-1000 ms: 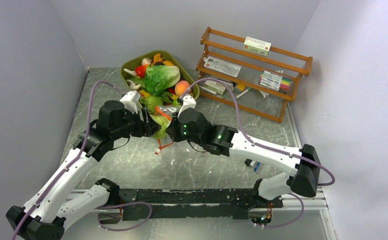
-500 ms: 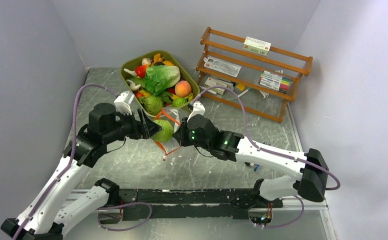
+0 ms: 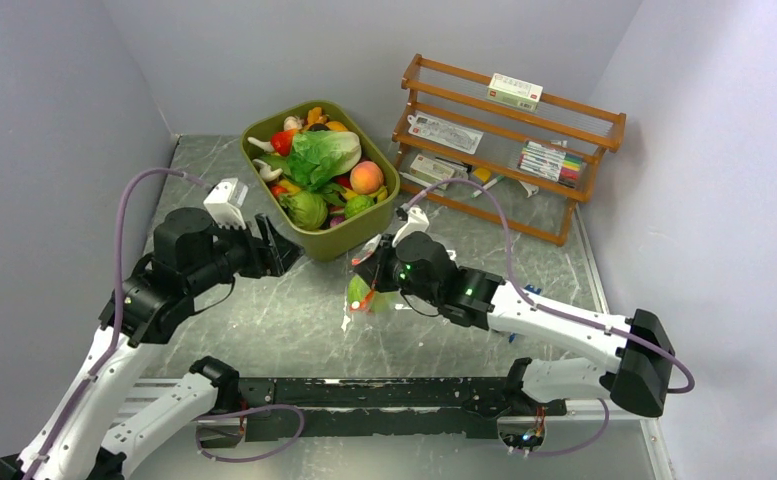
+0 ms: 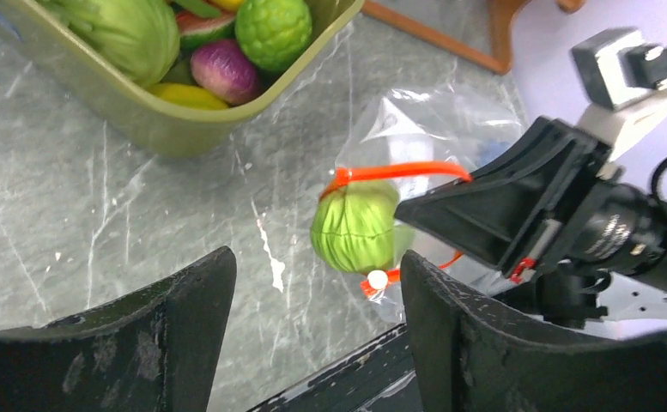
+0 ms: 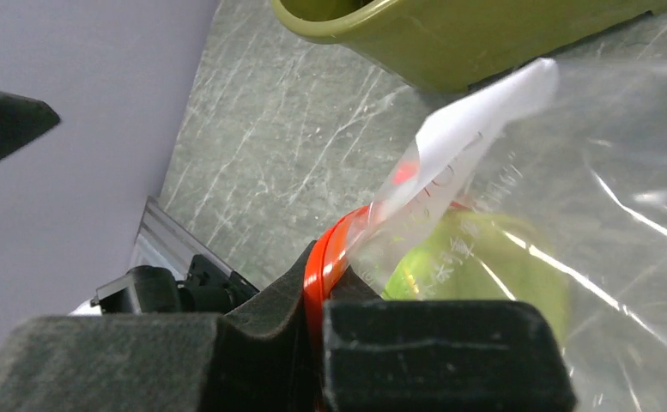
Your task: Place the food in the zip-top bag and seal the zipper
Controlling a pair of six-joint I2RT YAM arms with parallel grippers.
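Grey marbled table [image 3: 264, 320], olive-green plastic tub [image 3: 336, 243] of toy food [image 3: 319, 155] at the back; my left gripper [image 3: 279, 255] hangs wide open and empty near it, and my right gripper [image 3: 372, 285], arm stretched low, pinches the clear floppy zip-top bag [image 4: 415, 120] by its orange-red zipper strip [image 4: 398, 170], presumably holding the mouth up around the round green toy cabbage [image 4: 355, 227] inside.

The bag [image 4: 424, 116], holding cabbage [image 4: 355, 227], hangs before the tub [image 4: 175, 129].
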